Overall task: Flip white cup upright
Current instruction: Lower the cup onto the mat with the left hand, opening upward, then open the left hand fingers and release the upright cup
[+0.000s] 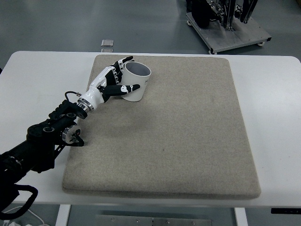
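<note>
Already upright: the white cup stood mouth-up at the far left of the beige mat on the table.
Left hand: the left hand was wrapped around the cup's side, thumb in front, fingers behind.
Right hand: out of view.
Risk: pulling away with a finger snagged on the rim could have tipped the cup over.

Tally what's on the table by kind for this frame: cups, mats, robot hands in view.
White cup: 1, mouth up, on the mat
Beige mat: 1, on the white table
Robot hands: 1, the left hand, fingers around the cup
Total: 3
</note>
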### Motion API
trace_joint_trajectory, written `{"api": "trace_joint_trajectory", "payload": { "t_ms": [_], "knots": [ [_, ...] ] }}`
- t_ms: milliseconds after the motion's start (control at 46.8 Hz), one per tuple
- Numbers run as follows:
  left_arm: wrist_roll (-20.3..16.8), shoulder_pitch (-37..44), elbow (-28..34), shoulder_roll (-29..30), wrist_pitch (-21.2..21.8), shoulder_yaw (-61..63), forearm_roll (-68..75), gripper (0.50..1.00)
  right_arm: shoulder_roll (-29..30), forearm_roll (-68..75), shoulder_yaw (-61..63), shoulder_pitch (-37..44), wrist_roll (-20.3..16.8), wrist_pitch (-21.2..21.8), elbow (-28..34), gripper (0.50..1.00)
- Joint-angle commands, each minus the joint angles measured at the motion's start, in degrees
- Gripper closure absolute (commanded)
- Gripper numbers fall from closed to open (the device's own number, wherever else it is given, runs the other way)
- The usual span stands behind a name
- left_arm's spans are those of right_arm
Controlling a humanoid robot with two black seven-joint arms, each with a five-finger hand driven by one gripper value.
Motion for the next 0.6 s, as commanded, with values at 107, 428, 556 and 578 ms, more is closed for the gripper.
{"api": "trace_joint_trajectory", "payload": {
  "t_ms": [107,428,556,578],
  "knots": [
    [0.0,0.0,-0.1,0.1,0.1,-0.1,-0.1,0.51,0.0,0.0,-0.1,0.0,0.0,0.0,0.0,0.57],
    [0.0,-0.3,-2.3,1.7,-0.4,-0.1,-2.5,0.508,0.0,0.0,-0.1,-0.1,0.0,-0.1,0.0,0.57],
    [0.0,-0.4,-4.2,2.6,-0.7,-0.1,-3.8,0.508,0.0,0.0,-0.1,-0.1,0.0,0.0,0.1,0.57],
    [0.0,-0.5,-4.5,2.8,-0.7,-0.1,-4.0,0.508,0.0,0.0,-0.1,-0.1,0.0,-0.1,0.1,0.57]
  ]
}}
